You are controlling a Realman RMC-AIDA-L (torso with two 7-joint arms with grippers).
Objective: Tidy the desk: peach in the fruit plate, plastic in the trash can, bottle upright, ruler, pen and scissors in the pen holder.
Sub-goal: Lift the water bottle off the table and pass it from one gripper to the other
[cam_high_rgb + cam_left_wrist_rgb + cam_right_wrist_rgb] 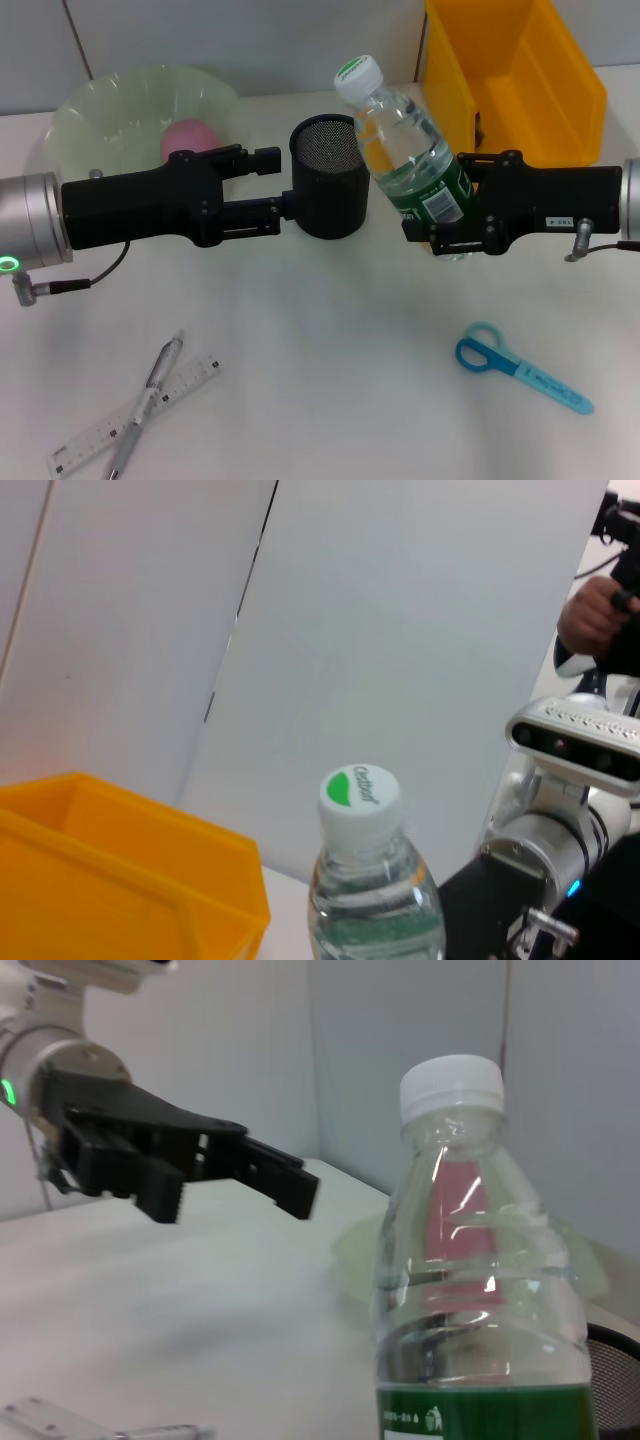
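My right gripper [437,218] is shut on the green-labelled lower part of the clear bottle [400,140], which hangs tilted above the table, white cap toward the back left. The bottle [465,1290] fills the right wrist view, and its cap end [362,810] shows in the left wrist view. My left gripper [283,182] is open and holds nothing, just left of the black mesh pen holder [327,180]. The pink peach [188,138] lies in the pale green fruit plate [90,110]. Blue scissors [520,370], a ruler [120,420] and a pen [150,395] lie on the table. The bottle is plastic.
The yellow trash can [530,80] stands at the back right, behind my right arm. In the right wrist view my left gripper [230,1185] hangs open over the white table. The ruler and pen lie crossed at the front left.
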